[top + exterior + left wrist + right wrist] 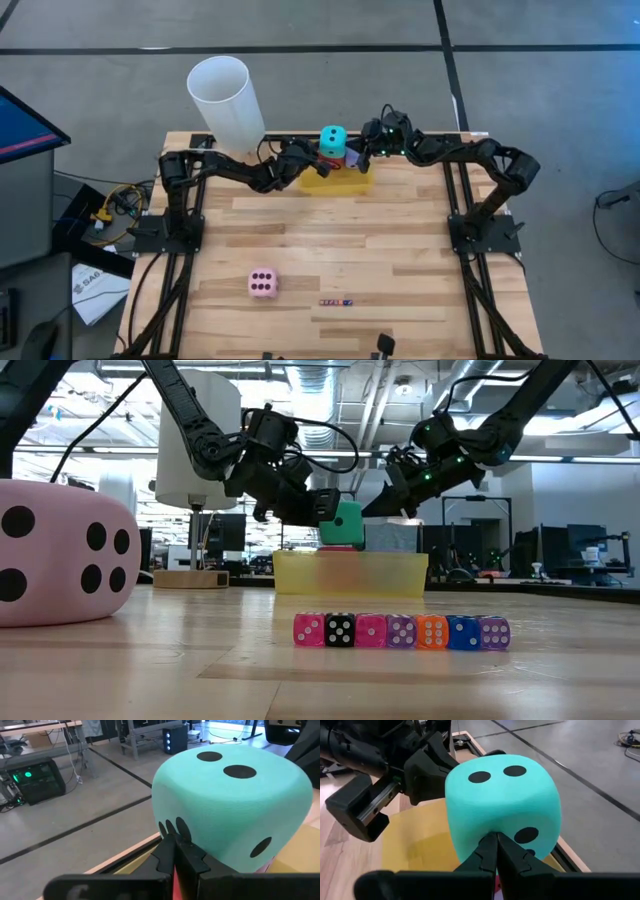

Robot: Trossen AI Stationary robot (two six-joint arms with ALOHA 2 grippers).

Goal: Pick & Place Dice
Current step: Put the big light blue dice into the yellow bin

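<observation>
A cyan die (333, 139) sits highest in the yellow tray (340, 183) at the table's far middle. It rests on a red die (340, 546), with a purple die (352, 160) beside that. My left gripper (317, 162) and my right gripper (359, 155) are both shut. They stand against opposite sides of the cyan die (347, 520). A pink die (263, 283) lies on the near left of the table. My left gripper puts its shut fingertips (172, 845) against the cyan die's left face, low down by the crowded pips (174, 827). It comes from the table's left, nearly level. The die rests on the red die. My right gripper sets its shut fingertips (496, 844) against the lower part of the die's opposite face (490, 822), beside a pip. It comes from the table's right, slanting slightly down.
A tall white cylinder (226, 105) stands at the far left corner. A row of tiny dice (336, 301) lies near the front middle. Bare wood lies between the tray and the pink die.
</observation>
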